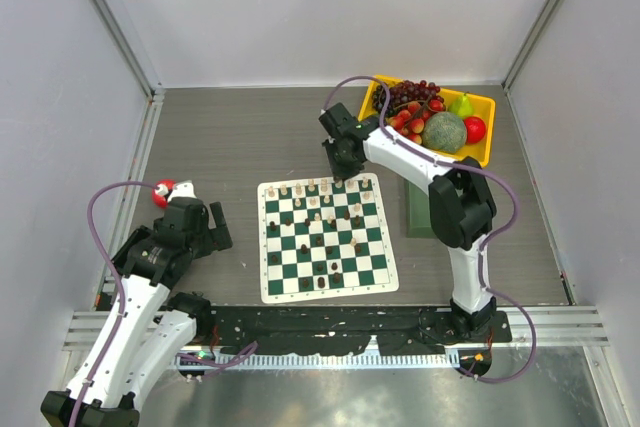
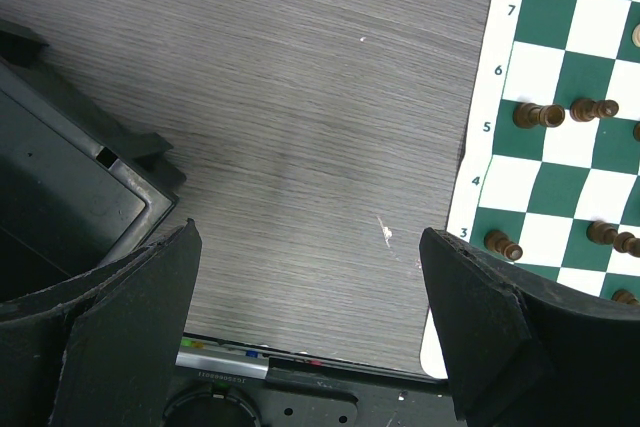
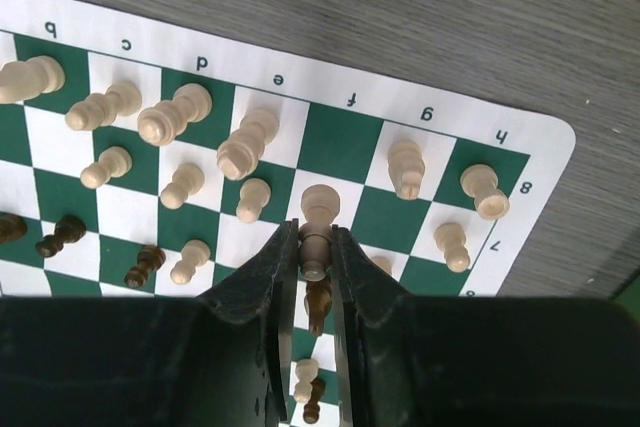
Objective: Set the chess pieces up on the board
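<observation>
The green and white board (image 1: 372, 265) lies flat in the middle of the table. Cream chess pieces (image 3: 178, 112) stand along its far rows, and dark ones (image 1: 335, 269) are scattered over the middle and near squares. My right gripper (image 3: 316, 239) hangs over the board's far right part (image 3: 338, 135). It is shut on a cream piece (image 3: 318, 219), whose head pokes out past the fingertips. A dark piece (image 3: 318, 305) shows below between the fingers. My left gripper (image 2: 310, 322) is open and holds nothing, low over bare table just left of the board's edge (image 2: 478, 147).
A yellow tray (image 1: 486, 102) of fruit sits at the back right. A green bin (image 1: 418, 215) lies beside the board under the right arm. A red ball (image 1: 160, 191) rests by the left arm. A dark plastic part (image 2: 70, 187) is left of the left gripper.
</observation>
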